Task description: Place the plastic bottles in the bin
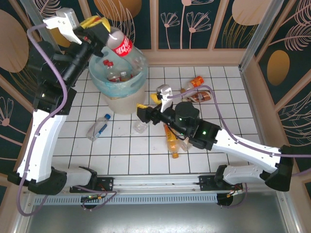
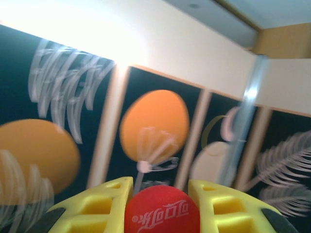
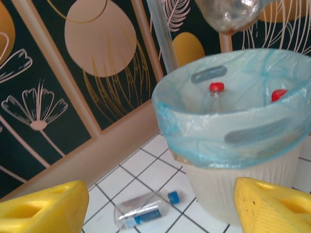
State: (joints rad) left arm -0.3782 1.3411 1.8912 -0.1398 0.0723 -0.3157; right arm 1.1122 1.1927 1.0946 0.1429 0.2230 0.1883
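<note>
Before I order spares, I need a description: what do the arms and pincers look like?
The left arm and right arm have white shells, black joints and lilac cables. Pincer fingers are yellow. Green lights glow on the right arm.

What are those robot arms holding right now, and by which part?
The left jaws pinch a red-labelled plastic bottle by its red-capped end, over the bin. The right jaws stand open, holding nothing.

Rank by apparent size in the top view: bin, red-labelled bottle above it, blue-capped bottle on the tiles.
1. bin
2. red-labelled bottle
3. blue-capped bottle
</note>
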